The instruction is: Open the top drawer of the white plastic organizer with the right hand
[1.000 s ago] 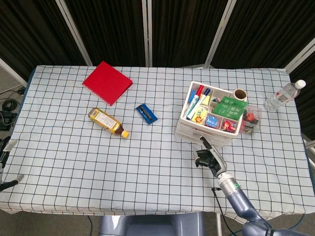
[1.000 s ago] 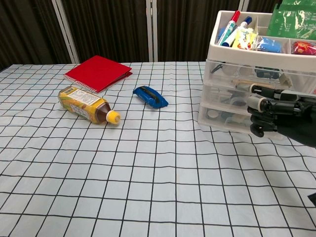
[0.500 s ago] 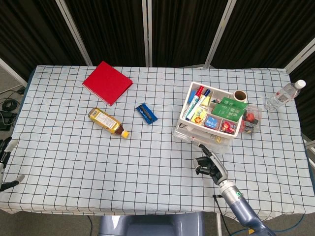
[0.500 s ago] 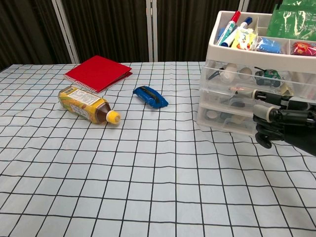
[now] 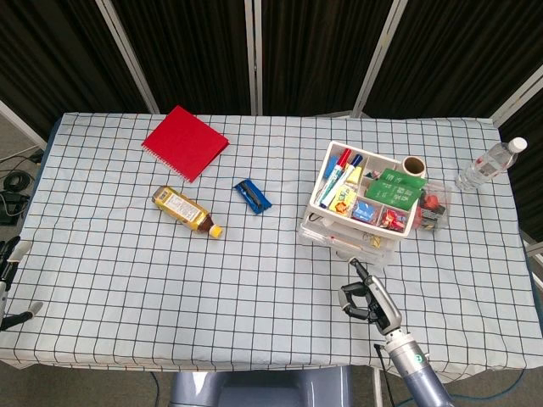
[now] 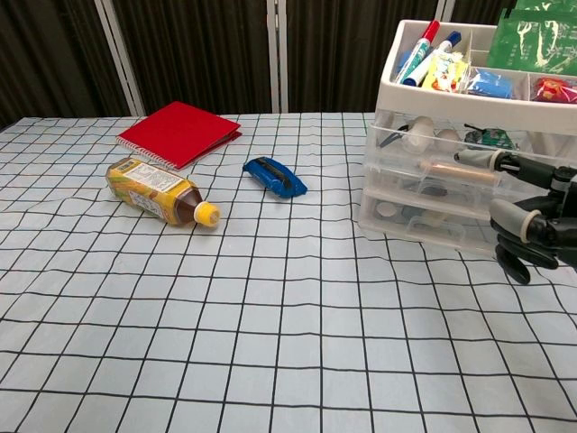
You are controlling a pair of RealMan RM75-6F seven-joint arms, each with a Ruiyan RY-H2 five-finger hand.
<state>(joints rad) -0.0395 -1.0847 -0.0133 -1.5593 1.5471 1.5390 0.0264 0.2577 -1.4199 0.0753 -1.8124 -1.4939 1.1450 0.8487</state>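
The white plastic organizer [image 5: 317,202] [image 6: 424,95] stands right of the table's middle, its top tray full of markers and small packets. Its top drawer [image 5: 329,239] [image 6: 433,149] sticks out a little toward the table's front, with small items showing inside. My right hand [image 5: 366,297] [image 6: 532,230] hovers just in front of the drawer, fingers curled in on nothing, with one finger [image 6: 482,161] stretched out toward the drawer's front. The head view shows a small gap between that fingertip and the drawer. At the left edge, pale parts that may be my left hand [image 5: 12,284] are barely visible.
A tea bottle [image 5: 187,210] [image 6: 160,191] lies on its side left of centre, with a red notebook [image 5: 184,142] behind it and a blue object [image 5: 252,195] [image 6: 274,175] nearer the organizer. Right of the organizer stands a water bottle [image 5: 490,164].
The top drawer has slid out toward the table's front. My right hand drew back with it, then on toward the front edge and right, coming off the drawer.
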